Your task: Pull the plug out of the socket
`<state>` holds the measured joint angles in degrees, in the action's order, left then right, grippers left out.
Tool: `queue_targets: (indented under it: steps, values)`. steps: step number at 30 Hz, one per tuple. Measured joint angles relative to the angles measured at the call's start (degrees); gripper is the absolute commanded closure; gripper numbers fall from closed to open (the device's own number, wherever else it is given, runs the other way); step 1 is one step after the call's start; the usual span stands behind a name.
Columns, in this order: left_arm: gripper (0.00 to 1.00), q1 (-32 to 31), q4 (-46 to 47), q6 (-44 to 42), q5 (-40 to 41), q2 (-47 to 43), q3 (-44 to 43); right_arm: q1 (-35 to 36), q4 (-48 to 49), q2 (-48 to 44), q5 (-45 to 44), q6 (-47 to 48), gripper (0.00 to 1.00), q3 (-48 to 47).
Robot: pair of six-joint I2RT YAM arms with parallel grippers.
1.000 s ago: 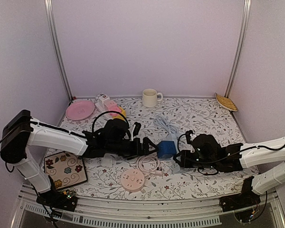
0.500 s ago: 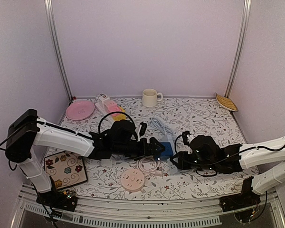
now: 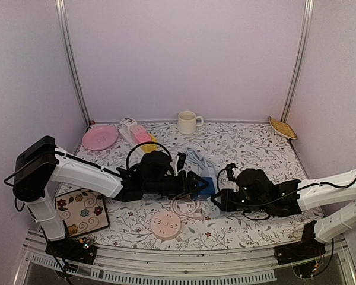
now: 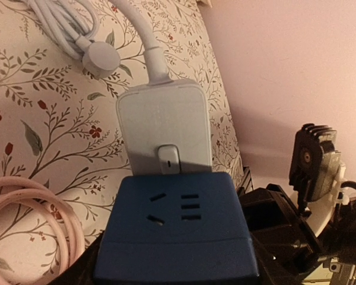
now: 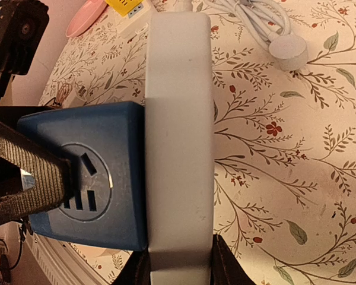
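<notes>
A blue cube plug (image 3: 205, 185) with slots on its faces sits pressed against a flat white socket block (image 5: 178, 119) whose white cable (image 3: 193, 155) trails toward the back. My left gripper (image 3: 197, 183) comes in from the left. Its fingers lie against both sides of the cube (image 4: 175, 225), and one dark finger (image 5: 29, 178) crosses a slotted face. From the right, my right gripper (image 5: 179, 267) is shut on the near end of the white block (image 4: 163, 124), a finger on each flat side.
A pink cable coil (image 3: 184, 205) and a round pink outlet (image 3: 165, 225) lie in front of the cube. Farther off are a patterned mat (image 3: 81, 212) front left, a pink plate (image 3: 99, 137), a yellow and pink box (image 3: 139, 135), a mug (image 3: 188, 122) and a wooden dish (image 3: 282, 127).
My left arm has reached right to the blue cube and its jaws have come in onto it. The right gripper and the white block have shifted slightly left.
</notes>
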<state>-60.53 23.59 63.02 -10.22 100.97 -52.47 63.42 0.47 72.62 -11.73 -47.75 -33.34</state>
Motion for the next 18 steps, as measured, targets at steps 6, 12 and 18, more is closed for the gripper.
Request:
queue_targets:
  steps: [6,12,18]
  values:
    - [0.96,0.07,2.32,1.16,0.11,0.15,1.42,0.22,0.57,1.05,-0.85,-0.33,0.96,0.00]
    - [1.00,0.07,4.13,1.38,-0.04,-0.31,3.58,0.74,1.20,2.27,-1.88,-0.48,0.97,0.00]
    - [1.00,0.31,5.46,1.86,0.20,-2.38,5.62,0.31,3.17,1.99,-0.87,-0.46,0.97,0.35]
